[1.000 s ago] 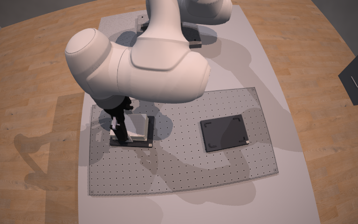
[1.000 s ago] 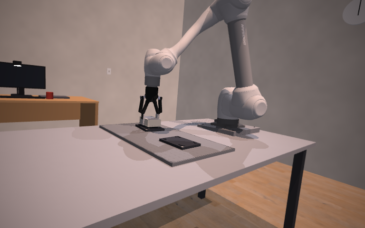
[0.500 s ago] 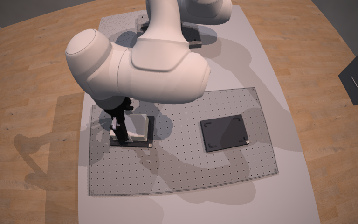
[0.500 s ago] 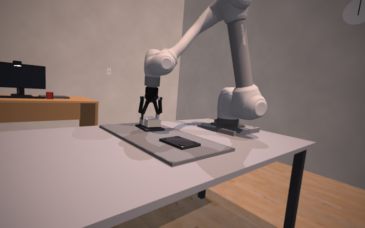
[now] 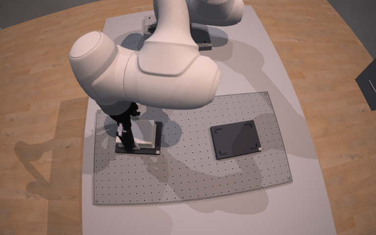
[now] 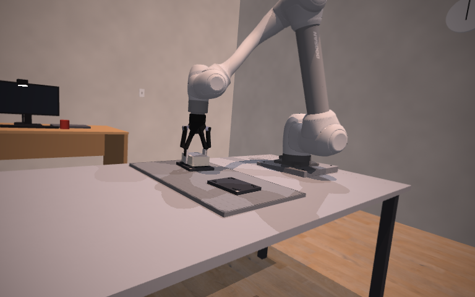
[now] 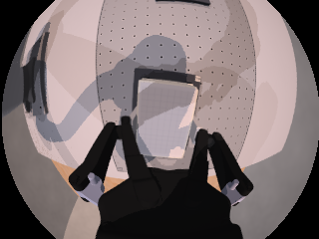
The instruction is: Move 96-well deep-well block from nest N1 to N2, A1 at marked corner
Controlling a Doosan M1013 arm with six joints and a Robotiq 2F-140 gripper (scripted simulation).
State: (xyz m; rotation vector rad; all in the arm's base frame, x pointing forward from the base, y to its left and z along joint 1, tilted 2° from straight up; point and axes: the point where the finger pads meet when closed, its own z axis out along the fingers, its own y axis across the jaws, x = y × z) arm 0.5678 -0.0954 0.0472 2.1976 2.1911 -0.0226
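The white block [image 5: 145, 132] sits in the left black nest [image 5: 158, 138], in the lower left part of the top view, on the grey perforated board [image 5: 194, 177] that lies on the table [image 5: 277, 55]. In this view the block's outline looks wider than tall, so its long axis seems to run from the left to the right side of the picture, but the arm [image 5: 155, 74] covers part of it. Its open top faces up.

The gripper [image 6: 194, 153] comes straight down on the block, and its fingers [image 6: 183, 155] are open around two opposite sides of the block; in the exterior view one finger stands at each side. The wrist view shows the block [image 7: 162, 119] between the two black fingers.

The second nest [image 5: 235, 138] lies in the right part of the board, well apart from the block. A small light mark [image 5: 260, 148] is at its lower right corner.
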